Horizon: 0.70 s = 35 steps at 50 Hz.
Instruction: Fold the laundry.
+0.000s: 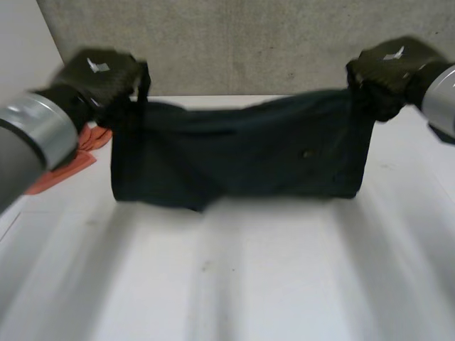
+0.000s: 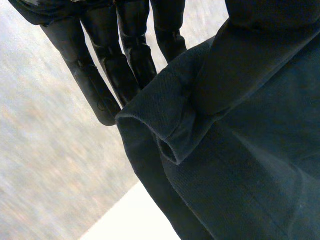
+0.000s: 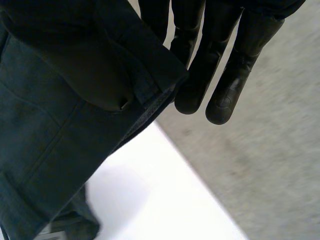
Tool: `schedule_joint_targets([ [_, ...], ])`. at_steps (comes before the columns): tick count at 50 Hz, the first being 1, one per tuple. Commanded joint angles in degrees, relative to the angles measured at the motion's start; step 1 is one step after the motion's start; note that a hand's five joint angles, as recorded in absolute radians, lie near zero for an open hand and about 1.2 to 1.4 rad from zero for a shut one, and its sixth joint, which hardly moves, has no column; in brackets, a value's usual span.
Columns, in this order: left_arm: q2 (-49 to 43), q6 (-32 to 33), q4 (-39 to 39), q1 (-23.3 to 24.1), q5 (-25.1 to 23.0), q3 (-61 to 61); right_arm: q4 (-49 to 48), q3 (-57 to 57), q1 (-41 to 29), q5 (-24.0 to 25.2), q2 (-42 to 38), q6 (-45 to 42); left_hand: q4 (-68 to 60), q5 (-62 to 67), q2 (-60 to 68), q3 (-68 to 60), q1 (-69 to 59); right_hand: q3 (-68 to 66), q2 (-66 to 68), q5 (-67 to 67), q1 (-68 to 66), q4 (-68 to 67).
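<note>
A dark garment (image 1: 242, 153) hangs stretched above the white table (image 1: 249, 284), its lower edge clear of the tabletop. The left hand (image 1: 99, 74) pinches one upper corner between straight fingers (image 2: 125, 55) and thumb, and the right hand (image 1: 387, 67) clamps the other corner the same way. Each hand's back carries a small pale tag, too blurred to read. An orange cloth (image 1: 67, 167) lies on the table's left side.

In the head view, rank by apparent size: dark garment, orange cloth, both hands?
Dark garment
Left hand and right hand, about alike
Orange cloth, partly hidden behind the left arm, so unsure
</note>
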State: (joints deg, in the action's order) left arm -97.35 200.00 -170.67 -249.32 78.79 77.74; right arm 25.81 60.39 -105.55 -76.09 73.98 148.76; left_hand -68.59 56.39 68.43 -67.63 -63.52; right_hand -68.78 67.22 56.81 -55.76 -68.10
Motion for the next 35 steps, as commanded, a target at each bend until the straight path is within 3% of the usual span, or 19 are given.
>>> schedule_joint_targets([
  [1,-15.6,0.6,-0.5,-0.2,0.5,-5.3,-1.6,-0.9,-3.2,-1.2,-9.0,0.2,-11.4,13.6,11.6,-12.4,-16.5,-11.2,12.8,13.2,-24.2,-11.9],
  [6,-23.8,1.2,-1.2,-1.4,0.2,-15.1,-8.4,-5.1,-3.9,-4.7,-15.3,0.9,-11.4,13.6,11.6,-12.4,-16.5,-11.2,12.8,13.2,-24.2,-11.9],
  [10,-27.5,1.8,-7.9,-1.4,0.5,-25.2,-19.7,-10.4,-4.9,-8.3,-19.0,2.5,-11.4,13.6,11.6,-12.4,-16.5,-11.2,12.8,13.2,-24.2,-11.9],
  [14,-27.4,1.1,-22.1,-0.7,1.5,-30.5,-34.8,-16.3,-5.6,-9.6,-20.4,4.0,-11.4,13.6,11.6,-12.4,-16.5,-11.2,12.8,13.2,-24.2,-11.9],
  [15,-26.5,0.8,-28.9,-0.6,2.4,-30.9,-40.0,-17.9,-5.8,-9.7,-20.1,4.5,-11.4,13.6,11.6,-12.4,-16.5,-11.2,12.8,13.2,-24.2,-11.9],
  [20,-19.9,-1.4,-44.1,0.4,5.8,-29.2,-51.5,-20.7,-5.9,-10.2,-17.9,8.0,-11.4,13.6,11.6,-12.4,-16.5,-11.2,12.8,13.2,-24.2,-11.9],
  [25,-15.2,-4.2,-44.0,0.3,6.3,-24.4,-51.2,-20.9,-5.8,-9.9,-16.7,10.2,-11.4,13.6,11.6,-12.4,-16.5,-11.2,12.8,13.2,-24.2,-11.9],
  [35,-13.0,-4.9,-39.0,0.0,6.2,-5.7,-37.9,-12.4,-5.7,-6.4,-17.5,9.9,-11.4,13.6,11.6,-12.4,-16.5,-11.2,12.8,13.2,-24.2,-11.9],
])
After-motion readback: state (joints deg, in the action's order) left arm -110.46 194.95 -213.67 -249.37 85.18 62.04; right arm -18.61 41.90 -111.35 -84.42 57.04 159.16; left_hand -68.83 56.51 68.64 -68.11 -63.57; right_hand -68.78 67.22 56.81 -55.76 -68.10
